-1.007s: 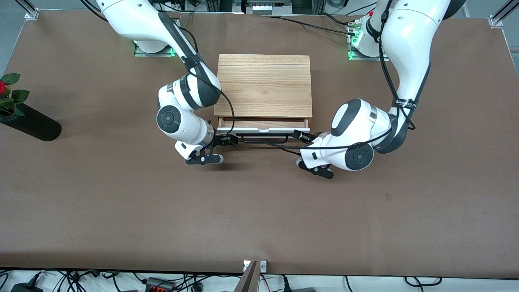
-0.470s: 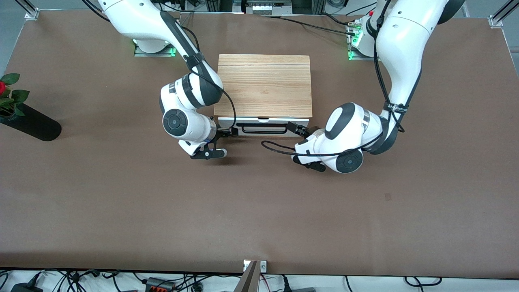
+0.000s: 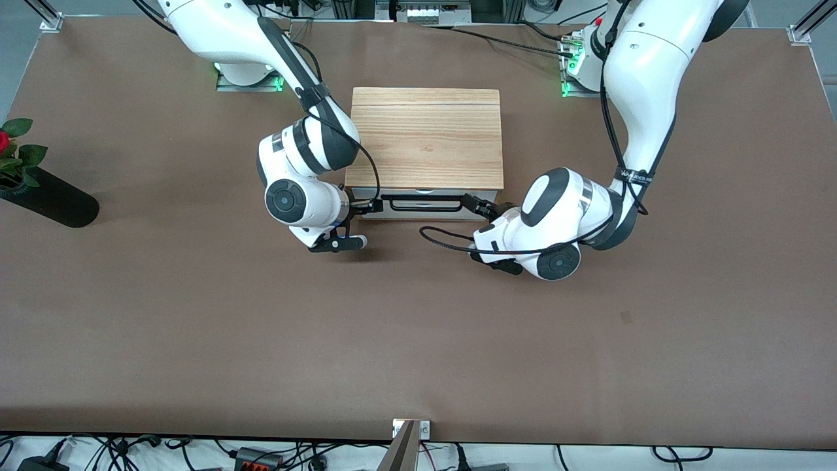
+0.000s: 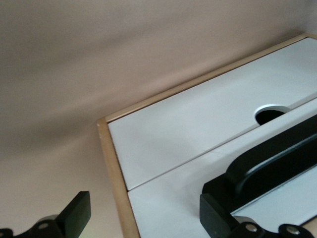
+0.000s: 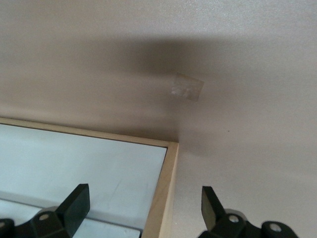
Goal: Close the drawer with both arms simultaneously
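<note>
The light oak-grain box point(image 3: 425, 134) stands mid-table. Its drawer point(image 3: 425, 203), with white front and black bar handle point(image 3: 418, 196), sits flush in the box, and no wood interior shows. My right gripper point(image 3: 366, 208) is open at the drawer-front end toward the right arm's side. My left gripper point(image 3: 480, 209) is open at the other end. In the left wrist view the open gripper point(image 4: 143, 218) straddles the box's oak edge point(image 4: 114, 168), one finger by the handle point(image 4: 267, 168). In the right wrist view the open gripper point(image 5: 143, 208) straddles the oak corner point(image 5: 166, 188).
A black vase point(image 3: 52, 196) with a red rose point(image 3: 5, 140) lies near the table edge at the right arm's end. A black cable point(image 3: 444, 239) on my left arm loops in front of the drawer. A tape patch point(image 5: 187, 87) is stuck on the table.
The drawer, open with reddish wood showing a second ago, has slid into the box. Both grippers moved with it toward the box.
</note>
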Tool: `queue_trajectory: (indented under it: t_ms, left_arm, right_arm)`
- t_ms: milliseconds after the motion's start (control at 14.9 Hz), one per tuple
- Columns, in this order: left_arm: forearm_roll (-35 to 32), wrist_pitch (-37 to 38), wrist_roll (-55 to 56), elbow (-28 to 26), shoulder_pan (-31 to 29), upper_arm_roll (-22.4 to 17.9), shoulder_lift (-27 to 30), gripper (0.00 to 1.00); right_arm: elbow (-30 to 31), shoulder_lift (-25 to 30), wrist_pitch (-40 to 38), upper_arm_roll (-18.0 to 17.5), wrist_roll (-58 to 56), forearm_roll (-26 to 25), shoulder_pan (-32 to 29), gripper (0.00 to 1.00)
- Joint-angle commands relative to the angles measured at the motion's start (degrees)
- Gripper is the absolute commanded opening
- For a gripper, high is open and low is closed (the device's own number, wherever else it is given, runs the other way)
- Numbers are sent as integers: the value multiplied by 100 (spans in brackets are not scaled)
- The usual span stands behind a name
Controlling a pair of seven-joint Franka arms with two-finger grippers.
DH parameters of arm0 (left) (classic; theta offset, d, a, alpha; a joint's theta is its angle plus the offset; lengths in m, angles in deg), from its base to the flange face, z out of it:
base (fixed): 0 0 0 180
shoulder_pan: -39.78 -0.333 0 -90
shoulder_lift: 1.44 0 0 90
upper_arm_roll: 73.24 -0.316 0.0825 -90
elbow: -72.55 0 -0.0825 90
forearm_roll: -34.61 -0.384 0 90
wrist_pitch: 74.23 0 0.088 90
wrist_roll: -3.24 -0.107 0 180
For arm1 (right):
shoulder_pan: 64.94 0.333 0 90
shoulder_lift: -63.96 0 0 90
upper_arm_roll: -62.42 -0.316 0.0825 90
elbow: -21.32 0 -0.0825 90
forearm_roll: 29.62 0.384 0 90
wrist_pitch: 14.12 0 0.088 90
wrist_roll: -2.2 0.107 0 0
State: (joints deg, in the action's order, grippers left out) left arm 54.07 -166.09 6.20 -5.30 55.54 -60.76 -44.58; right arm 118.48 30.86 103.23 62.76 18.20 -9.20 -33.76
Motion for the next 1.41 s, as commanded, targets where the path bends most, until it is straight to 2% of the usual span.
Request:
queue_trajectory:
  t_ms: [0, 201, 336, 672, 1007, 1209, 1343]
  left_arm:
    - [260, 72, -59, -29, 6, 9, 42, 100]
    - [251, 63, -120, 24, -47, 1, 42, 100]
    - [225, -34, -129, 268, -91, -52, 69, 100]
    - [198, -8, -138, 656, -565, -43, 244, 100]
    - [-715, 62, -489, 674, -899, -44, 920, 100]
    - [-716, 606, -455, 683, -1250, -52, 1167, 100]
    - [-716, 931, -306, 683, -1373, -140, 1333, 100]
  right_arm:
    - [57, 172, -327, 28, 26, 111, 55, 100]
    - [13, 260, -336, 28, -9, 111, 46, 100]
    - [4, 374, -536, 37, -18, 111, 20, 100]
    - [13, 374, -889, 37, 35, 93, 46, 100]
    - [-4, 374, -977, 37, 35, 94, 29, 100]
    - [-311, 374, -968, 63, -36, 41, -42, 100]
    - [-767, 409, -1064, 150, -27, -29, -51, 100]
